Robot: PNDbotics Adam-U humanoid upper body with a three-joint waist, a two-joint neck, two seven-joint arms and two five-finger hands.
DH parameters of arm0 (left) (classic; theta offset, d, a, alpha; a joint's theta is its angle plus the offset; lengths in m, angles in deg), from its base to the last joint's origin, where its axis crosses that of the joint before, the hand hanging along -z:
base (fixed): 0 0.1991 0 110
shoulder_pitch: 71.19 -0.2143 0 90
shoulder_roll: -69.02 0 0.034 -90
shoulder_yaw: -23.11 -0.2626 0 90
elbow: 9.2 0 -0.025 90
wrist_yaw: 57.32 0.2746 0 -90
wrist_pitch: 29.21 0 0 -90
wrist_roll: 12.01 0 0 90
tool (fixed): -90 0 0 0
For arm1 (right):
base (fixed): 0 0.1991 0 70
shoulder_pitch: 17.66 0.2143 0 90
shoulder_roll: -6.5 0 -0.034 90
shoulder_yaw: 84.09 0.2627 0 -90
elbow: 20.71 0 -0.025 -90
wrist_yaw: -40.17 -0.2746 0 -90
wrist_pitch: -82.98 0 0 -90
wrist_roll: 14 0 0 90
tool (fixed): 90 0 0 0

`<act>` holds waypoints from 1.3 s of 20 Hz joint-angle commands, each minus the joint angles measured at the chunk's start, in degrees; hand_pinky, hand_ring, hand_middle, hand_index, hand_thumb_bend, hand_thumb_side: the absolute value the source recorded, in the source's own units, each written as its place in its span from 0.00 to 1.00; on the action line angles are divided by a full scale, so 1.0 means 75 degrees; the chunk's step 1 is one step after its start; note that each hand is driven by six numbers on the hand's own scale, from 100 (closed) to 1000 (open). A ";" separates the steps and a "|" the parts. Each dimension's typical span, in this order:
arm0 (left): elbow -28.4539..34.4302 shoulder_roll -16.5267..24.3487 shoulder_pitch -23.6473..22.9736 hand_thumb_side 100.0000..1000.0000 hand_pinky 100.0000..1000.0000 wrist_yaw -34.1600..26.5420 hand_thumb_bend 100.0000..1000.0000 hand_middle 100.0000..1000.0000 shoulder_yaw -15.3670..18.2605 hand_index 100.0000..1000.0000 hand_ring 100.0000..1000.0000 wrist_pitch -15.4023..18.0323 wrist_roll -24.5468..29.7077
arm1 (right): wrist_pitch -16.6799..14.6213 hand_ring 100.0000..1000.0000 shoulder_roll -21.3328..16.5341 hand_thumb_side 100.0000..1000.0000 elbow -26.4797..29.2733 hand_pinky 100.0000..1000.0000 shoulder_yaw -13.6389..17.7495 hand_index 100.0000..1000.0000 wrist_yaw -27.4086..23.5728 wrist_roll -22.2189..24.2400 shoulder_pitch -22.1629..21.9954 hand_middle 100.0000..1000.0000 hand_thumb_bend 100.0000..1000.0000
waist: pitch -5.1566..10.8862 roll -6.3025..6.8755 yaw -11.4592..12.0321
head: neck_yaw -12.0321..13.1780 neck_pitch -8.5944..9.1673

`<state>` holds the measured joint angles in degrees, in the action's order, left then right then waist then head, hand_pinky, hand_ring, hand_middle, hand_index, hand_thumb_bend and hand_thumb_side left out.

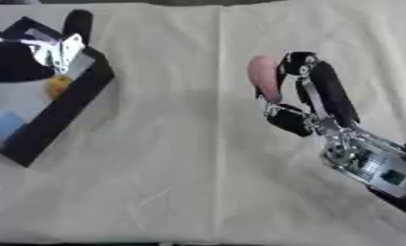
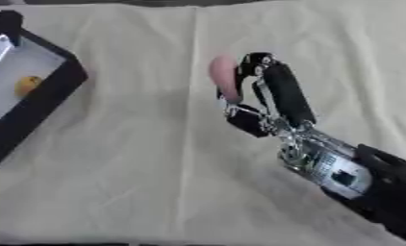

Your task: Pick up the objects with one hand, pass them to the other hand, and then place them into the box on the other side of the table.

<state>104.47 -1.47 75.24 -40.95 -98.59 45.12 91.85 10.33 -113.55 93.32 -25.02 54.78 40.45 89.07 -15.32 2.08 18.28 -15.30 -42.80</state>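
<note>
The right hand point(image 1: 311, 98) reaches in from the lower right corner over the table point(image 1: 181, 158), which is covered with a light cloth. Its fingers and thumb are curled around a pink object point(image 1: 263, 79), which sits between them at the far end of the hand. The pink object is long and rounded. Its long axis runs almost straight away from the robot, with a small tilt: the far end leans a little to the left and the near end goes down toward the thumb. It is right of the table's middle, well apart from the box.

The black box point(image 1: 68, 103) lies on the left side of the table, turned askew. Inside it are a small orange thing point(image 1: 57, 85) and a blue thing point(image 1: 6, 126).

The left hand point(image 1: 59, 48) is over the far part of the box. Whether its fingers are open or closed cannot be told.
</note>
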 commanded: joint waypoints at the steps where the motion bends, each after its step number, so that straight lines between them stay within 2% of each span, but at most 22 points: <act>1: 0.0121 -0.0072 0.0261 0.08 0.81 -0.0135 0.00 0.59 -0.0154 0.74 0.65 0.0300 0.0122 | -0.0186 0.53 -0.0073 0.00 0.0075 0.02 0.0018 0.39 -0.0110 0.0146 0.0149 0.50 0.00 | 0.0282 0.0093 0.0014 | -0.0005 0.0009; 6: 0.0123 -0.0435 0.0540 0.08 0.81 -0.0155 0.00 0.60 -0.0467 0.74 0.65 0.0646 0.0348 | -0.0303 0.53 -0.0034 0.00 0.0075 0.03 -0.0045 0.39 -0.0025 0.0274 0.0239 0.50 0.00 | 0.0288 0.0101 -0.0001 | 0.0049 0.0036; 10: 0.0123 -0.0684 0.0655 0.09 0.82 -0.0124 0.00 0.60 -0.0627 0.74 0.65 0.0638 0.0539 | -0.0415 0.53 -0.0003 0.00 0.0075 0.04 -0.0099 0.39 0.0217 0.0317 0.0313 0.50 0.00 | 0.0286 0.0119 -0.0024 | 0.0091 0.0072; 14: 0.0123 -0.0851 0.0707 0.16 0.83 -0.0156 0.00 0.60 -0.0728 0.74 0.65 0.0606 0.0689 | -0.0515 0.54 0.0031 0.00 0.0075 0.04 -0.0160 0.40 0.0508 0.0391 0.0378 0.50 0.01 | 0.0278 0.0134 -0.0026 | 0.0097 0.0084; 20: 0.0123 -0.1087 0.0787 0.19 0.84 -0.0086 0.00 0.62 -0.0832 0.75 0.67 0.0457 0.0877 | -0.0646 0.54 0.0109 0.00 0.0075 0.05 -0.0252 0.41 0.1009 0.0526 0.0427 0.50 0.02 | 0.0255 0.0122 -0.0032 | 0.0126 0.0136; 26: 0.0105 -0.1311 0.0795 0.26 0.84 0.0327 0.00 0.64 -0.0906 0.77 0.68 0.0014 0.0939 | -0.0751 0.55 0.0164 0.00 0.0075 0.05 -0.0332 0.41 0.1438 0.0595 0.0401 0.50 0.02 | 0.0225 0.0118 -0.0073 | 0.0201 0.0176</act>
<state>104.77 -11.46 79.96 -39.33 -105.73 46.01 98.86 4.99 -111.69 93.32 -27.80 64.64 44.88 91.52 -15.31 2.46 17.68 -14.09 -42.20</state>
